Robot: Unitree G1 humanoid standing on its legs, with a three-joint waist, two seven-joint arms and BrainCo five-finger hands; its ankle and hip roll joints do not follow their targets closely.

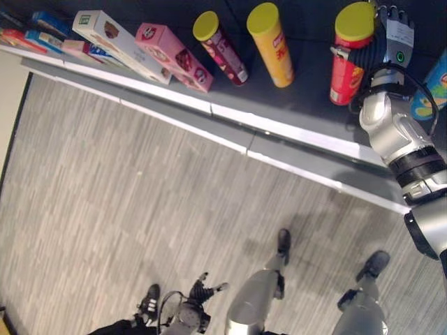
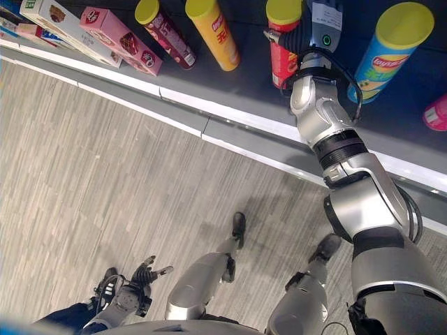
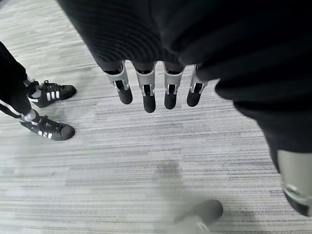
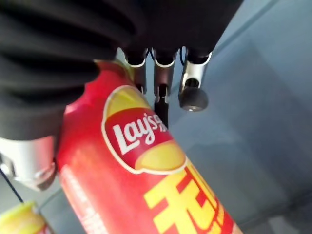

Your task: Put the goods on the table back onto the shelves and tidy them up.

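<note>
My right hand (image 2: pixel 323 31) is wrapped round the red can (image 1: pixel 348 59), standing it on the shelf (image 1: pixel 230 94). At its nine o'clock stand the orange can (image 1: pixel 272 43), dark-red can (image 1: pixel 219 47) and boxes (image 1: pixel 140 45); at three, the blue can (image 2: pixel 391 49). Gaps either side are narrow, and the shelf edge runs close at six. Left hand (image 3: pixel 146 85) hangs loosely open over the floor.

my right hand (image 1: pixel 392 33) wrapped round red can (image 1: pixel 349 56) on shelf (image 1: pixel 293 105) | left hand (image 1: pixel 202 287) low over floor (image 1: pixel 105 195)
</note>
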